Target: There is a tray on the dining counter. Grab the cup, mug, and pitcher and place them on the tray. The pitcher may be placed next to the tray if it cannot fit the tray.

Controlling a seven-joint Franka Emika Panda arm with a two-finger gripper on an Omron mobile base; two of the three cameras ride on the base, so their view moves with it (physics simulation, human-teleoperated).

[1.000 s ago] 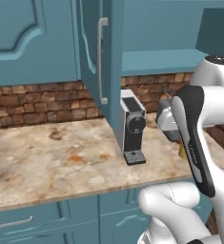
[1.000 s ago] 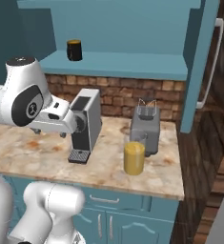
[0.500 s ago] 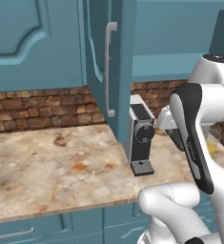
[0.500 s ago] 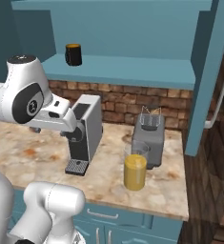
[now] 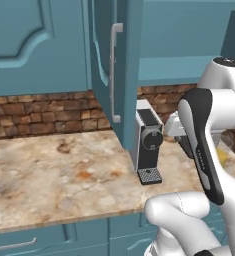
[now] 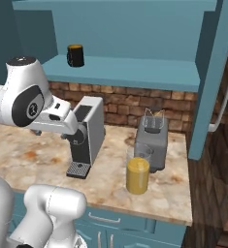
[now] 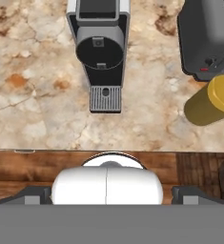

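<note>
One pitcher (image 6: 138, 175) of orange-yellow liquid stands on the marbled counter (image 6: 33, 154). One black mug (image 6: 75, 55) sits on the single blue shelf (image 6: 130, 72). There is one coffee machine (image 6: 86, 135), one grey toaster (image 6: 151, 141), two open cabinet doors (image 5: 110, 75) and one brick backsplash (image 5: 44, 112).

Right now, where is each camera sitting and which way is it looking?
Left base view: behind the arm's left, facing the counter and coffee machine; white arm at right.
Right base view: behind its right, facing the coffee machine, pitcher, toaster and shelved mug; arm at left.
Hand view: looks straight down on the counter.
All share the coffee machine.
</note>
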